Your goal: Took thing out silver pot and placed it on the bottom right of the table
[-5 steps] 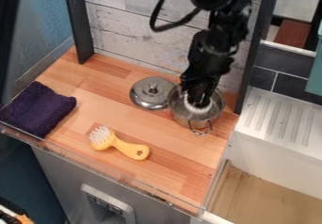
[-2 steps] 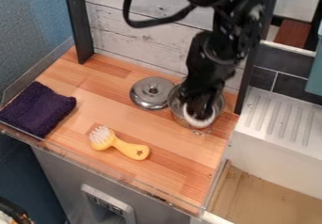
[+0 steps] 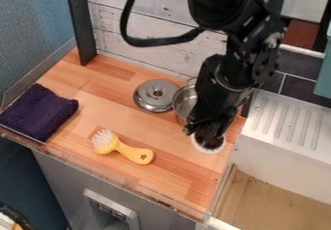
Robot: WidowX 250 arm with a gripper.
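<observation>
Claw (image 3: 207, 131) clamps a white-rimmed thing (image 3: 211, 150) over the right of the table (image 3: 181, 176). Silver pot (image 3: 184, 100) stands beside a lid (image 3: 155, 96).

Purple cloth (image 3: 38, 112) left of the yellow brush (image 3: 134, 153); silver lid (image 3: 155, 97) beyond the brush; ridged white drainboard (image 3: 284, 122) well to its right.

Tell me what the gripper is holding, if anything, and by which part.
The gripper holds a round white-rimmed thing from above; exactly which part it grips cannot be told.
</observation>
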